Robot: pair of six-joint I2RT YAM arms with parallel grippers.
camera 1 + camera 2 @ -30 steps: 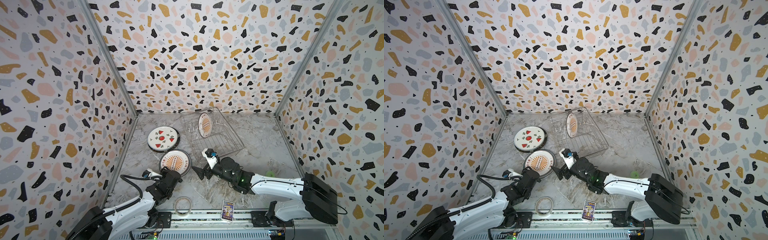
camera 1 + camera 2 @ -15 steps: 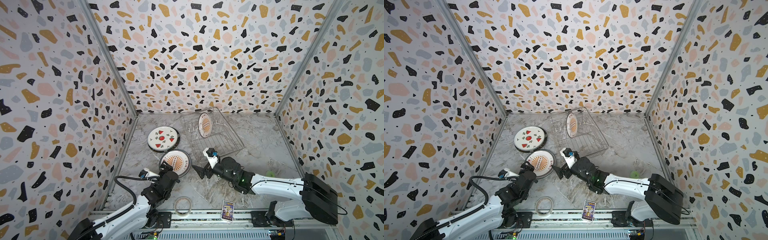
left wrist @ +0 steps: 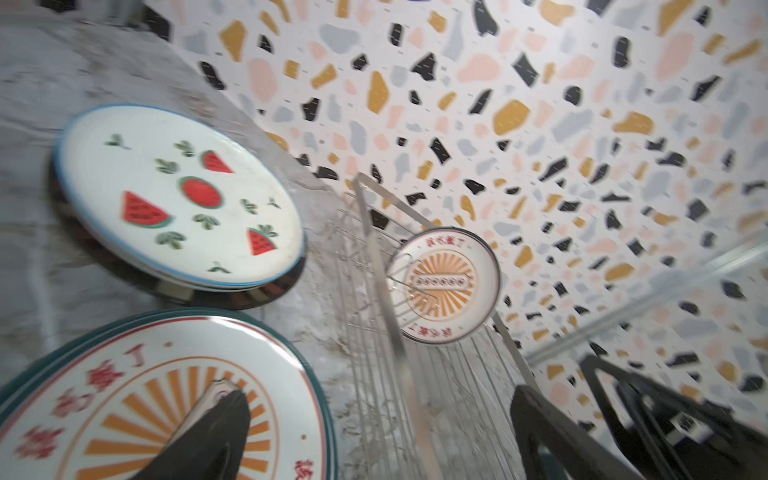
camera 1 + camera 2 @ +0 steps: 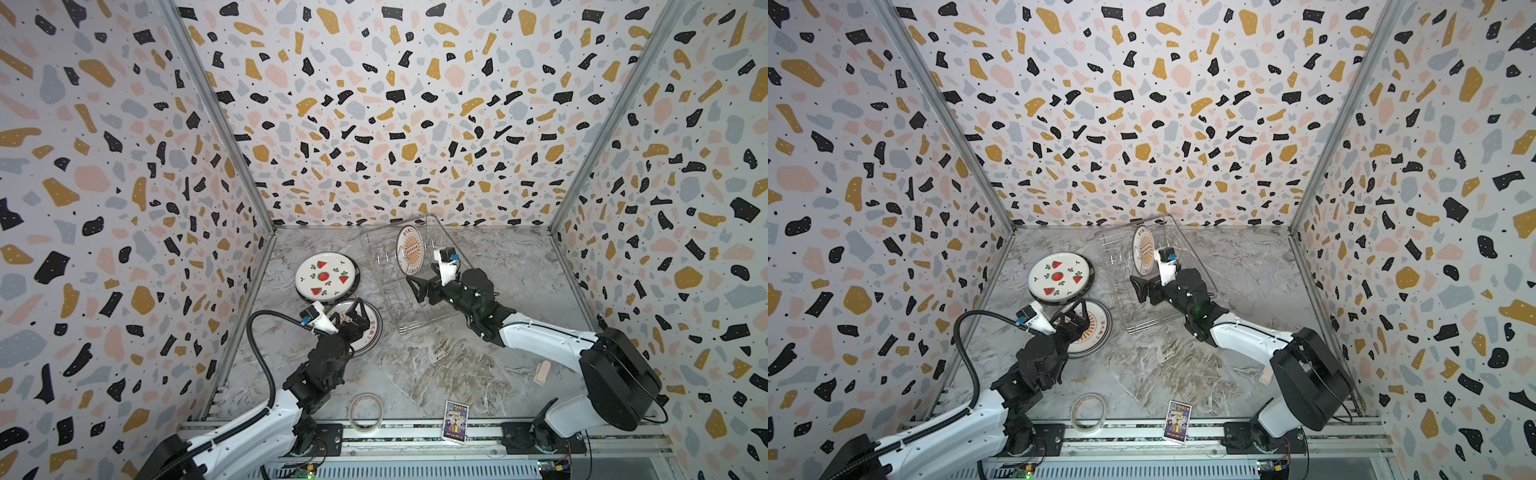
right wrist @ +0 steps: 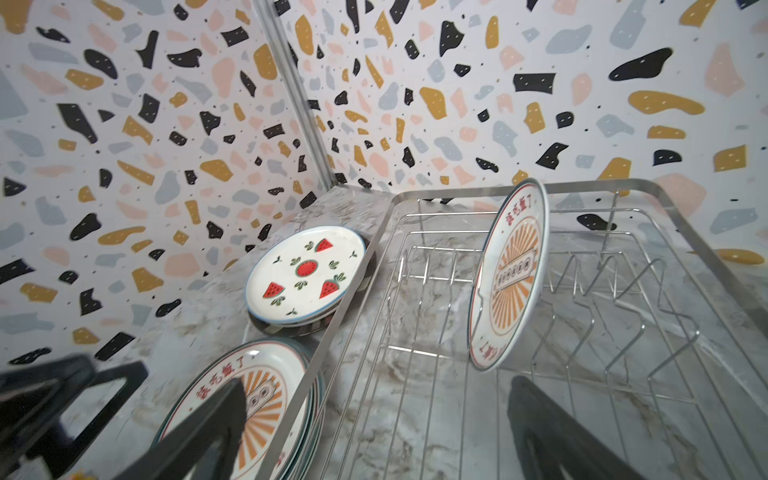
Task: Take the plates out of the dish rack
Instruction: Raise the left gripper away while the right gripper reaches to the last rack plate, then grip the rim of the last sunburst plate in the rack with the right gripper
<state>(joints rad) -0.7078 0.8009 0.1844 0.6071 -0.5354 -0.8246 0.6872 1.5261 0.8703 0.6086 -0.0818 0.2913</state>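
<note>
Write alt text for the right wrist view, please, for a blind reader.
One sunburst plate stands on edge in the wire dish rack. Beside it, a watermelon plate and a second sunburst plate lie flat on the table. The right hand is open.

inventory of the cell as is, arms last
dish rack: 1, silver, back middle
standing plate: 1, orange sunburst, on edge in rack
watermelon plate: 1, white and red, tops stack left of rack
flat sunburst plates: count unclear, white and orange, stacked nearer than watermelon plate
tape ring: 1, beige, front edge
card: 1, purple, front rail
small piece: 1, beige, beside right arm
left gripper: black, jaws open, over flat sunburst plates
right gripper: black, jaws open, over rack
</note>
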